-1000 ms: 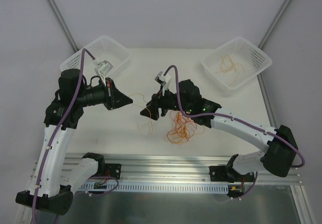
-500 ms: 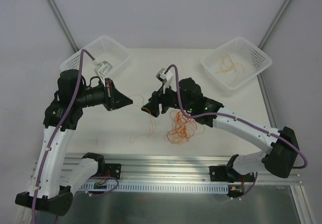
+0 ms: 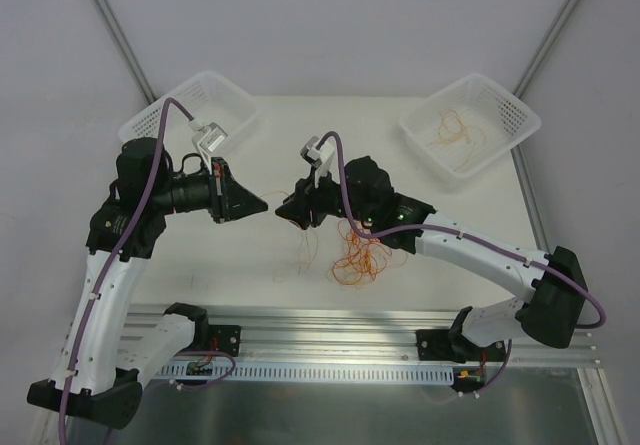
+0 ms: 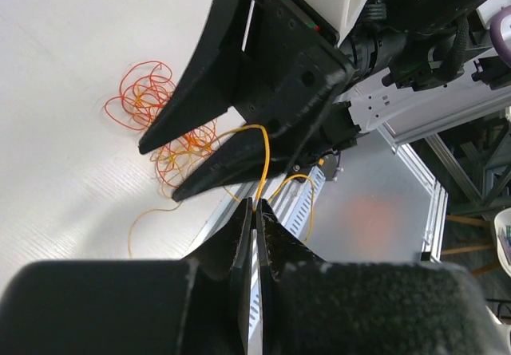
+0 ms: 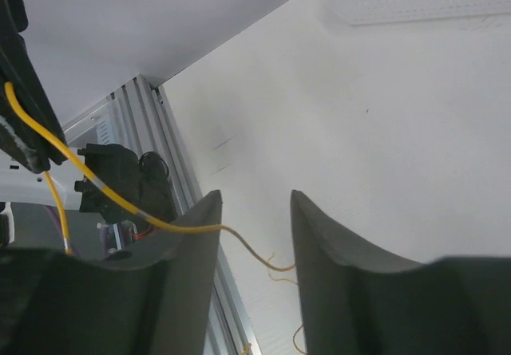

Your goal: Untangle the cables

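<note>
Cables (image 3: 358, 253) lie in an orange-and-red tangle on the white worktop (image 3: 230, 265), at its near edge and just right of centre, partly below the right arm.

You have one yellow strand (image 4: 264, 151) drawn out of that heap. The left fingers (image 4: 254, 211) are pressed together on it and hold it up off the worktop, left of the pile, so it hangs free where the other arm can reach it.

The right fingers (image 3: 289, 210) face them tip to tip, close by but not touching, and stand apart. In the right wrist view the strand runs across from the left fingers, past the tip of one right finger and on into the gap between the pair, which have not closed on it.

That placing looks deliberate. A second hold a little way along the same strand would let you draw the two arms apart and slip it from the knot.

A loose end (image 3: 303, 250) dangles toward the worktop below the two tips.

Far right, a white basket (image 3: 515, 113) already holds a few orange strands and is likely the place for freed ones. The far-left basket (image 3: 145, 123) shows none that can be made out.

Judged from this, most of the tangle waits to be sorted.
</note>
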You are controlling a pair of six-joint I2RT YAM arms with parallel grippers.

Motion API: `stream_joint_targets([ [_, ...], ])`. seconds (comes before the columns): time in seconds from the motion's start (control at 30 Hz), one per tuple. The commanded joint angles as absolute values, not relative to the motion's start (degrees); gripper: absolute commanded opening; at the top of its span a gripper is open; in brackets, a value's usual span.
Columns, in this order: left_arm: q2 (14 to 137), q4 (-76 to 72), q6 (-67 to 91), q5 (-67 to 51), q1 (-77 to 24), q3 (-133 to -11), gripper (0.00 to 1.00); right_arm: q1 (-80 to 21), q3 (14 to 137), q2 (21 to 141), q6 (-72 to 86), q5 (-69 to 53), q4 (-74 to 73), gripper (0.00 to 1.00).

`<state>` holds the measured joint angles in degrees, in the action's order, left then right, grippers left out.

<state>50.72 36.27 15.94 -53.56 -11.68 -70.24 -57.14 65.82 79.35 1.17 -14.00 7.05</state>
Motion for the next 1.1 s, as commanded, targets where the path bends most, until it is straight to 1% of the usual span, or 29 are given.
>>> stream_joint_targets([
  [0.0, 50.01, 34.80, 16.35, -55.11, -12.22, -71.54, 0.00, -57.22, 67.85, 79.01, 0.44, -11.95, 10.20, 0.40],
  [0.07, 49.66, 34.80, 16.17, -54.58, -12.22, -71.02, 0.00, -57.22, 67.41, 78.31, 0.35, -12.04, 9.67, 0.29],
  [0.1, 49.48, 34.80, 16.08, -53.62, -12.22, -70.93, 0.00, -57.22, 67.15, 77.96, 0.26, -11.78, 9.23, 0.19],
  [0.17, 49.22, 34.81, 15.82, -52.21, -12.22, -70.23, 0.01, -57.13, 66.71, 77.08, 0.26, -11.25, 8.09, 0.05],
  [0.2, 49.04, 34.80, 15.82, -51.60, -12.22, -70.05, 0.02, -57.13, 66.53, 76.21, 0.26, -10.47, 7.30, 0.01],
  [0.23, 49.04, 34.80, 15.73, -49.94, -12.22, -69.61, 0.02, -57.13, 66.62, 75.59, -1.91, -10.02, 6.34, 0.01],
  [0.37, 48.96, 34.72, 15.73, -46.67, -12.22, -68.47, 0.23, -57.04, 68.02, 72.87, -5.44, -5.55, -1.39, 0.01],
  [0.4, 49.04, 34.72, 15.65, -46.50, -12.22, -68.29, 0.35, -56.78, 69.25, 71.90, -5.97, -3.71, -2.80, 0.01],
  [0.47, 48.96, 34.72, 15.21, -46.32, -12.22, -67.94, 0.45, -55.64, 71.09, 71.37, -7.03, -1.85, -7.61, 0.01],
  [0.5, 48.87, 34.72, 15.03, -46.14, -12.22, -67.77, 0.55, -55.03, 72.58, 71.37, -7.38, -0.37, -9.73, 0.01],
  [0.6, 48.25, 34.72, 14.24, -45.44, -12.22, -66.54, 0.70, -52.30, 78.03, 70.58, -8.96, 2.98, -16.07, 0.01],
  [0.63, 47.56, 34.72, 13.72, -45.18, -12.22, -65.40, 0.79, -50.55, 81.35, 70.40, -9.23, 3.68, -19.04, 0.01],
  [0.7, 46.76, 34.72, 13.01, -43.69, -12.22, -63.99, 0.86, -48.35, 84.89, 70.84, -9.93, 6.14, -22.48, 0.01],
  [0.73, 45.80, 34.72, 12.40, -43.07, -12.22, -62.24, 0.92, -45.99, 86.82, 71.01, -10.28, 6.85, -25.02, 0.01],
  [0.83, 43.87, 34.72, 11.69, -40.61, -12.22, -57.86, 0.99, -40.37, 92.36, 71.80, -11.77, 10.53, -28.55, 0.01],
  [0.87, 43.42, 34.72, 11.52, -39.74, -12.22, -56.61, 0.99, -38.78, 95.24, 72.85, -11.78, 11.68, -29.35, 0.01],
  [0.97, 42.10, 34.72, 11.78, -36.57, -12.22, -51.25, 0.99, -32.36, 97.55, 74.09, -11.78, 15.46, -28.83, 0.01],
  [1.07, 41.40, 34.28, 13.08, -32.36, -12.30, -46.33, 0.99, -26.29, 98.08, 75.49, -12.31, 17.57, -24.09, 0.01],
])
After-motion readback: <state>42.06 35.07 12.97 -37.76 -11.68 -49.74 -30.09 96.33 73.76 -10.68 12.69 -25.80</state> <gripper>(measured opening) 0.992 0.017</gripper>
